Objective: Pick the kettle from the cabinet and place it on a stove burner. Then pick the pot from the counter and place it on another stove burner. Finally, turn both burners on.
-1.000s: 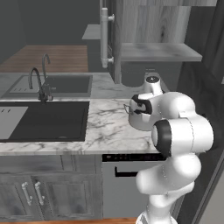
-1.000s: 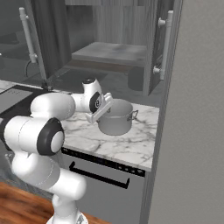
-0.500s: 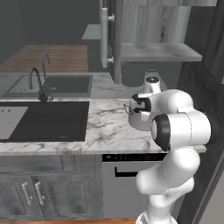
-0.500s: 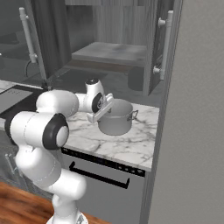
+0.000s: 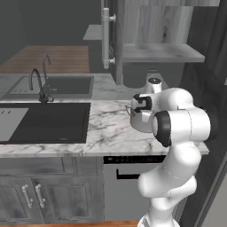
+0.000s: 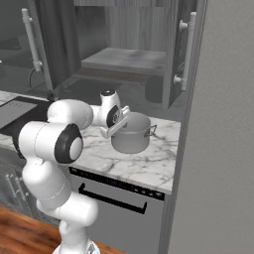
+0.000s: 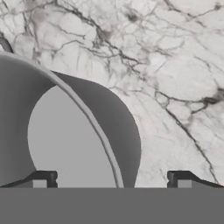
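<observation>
The wide grey pot (image 6: 133, 138) stands on the white marble counter (image 6: 144, 167), close to the tall wood-grain cabinet (image 6: 173, 34). My gripper (image 6: 114, 131) hangs open, tilted over the pot's left rim. In the hand view the pot (image 7: 65, 140) curves up between the fingertips of the gripper (image 7: 111, 179), so one finger (image 7: 43, 178) is over the inside and the other is outside the wall. In the left base view the arm hides most of the pot (image 5: 138, 123). I cannot make out the kettle; a dim grey shape (image 5: 133, 75) sits under the cabinet shelf.
A sink with a faucet (image 5: 39, 85) is set into the counter (image 5: 111, 131) left of the pot. The cabinet's white bar handle (image 5: 105, 37) hangs above. A grey wall (image 6: 218, 149) closes off the right side.
The hand has come down a little and shifted toward the pot's rim while the elbow swung. The jaws stayed open and the pot has not moved.
</observation>
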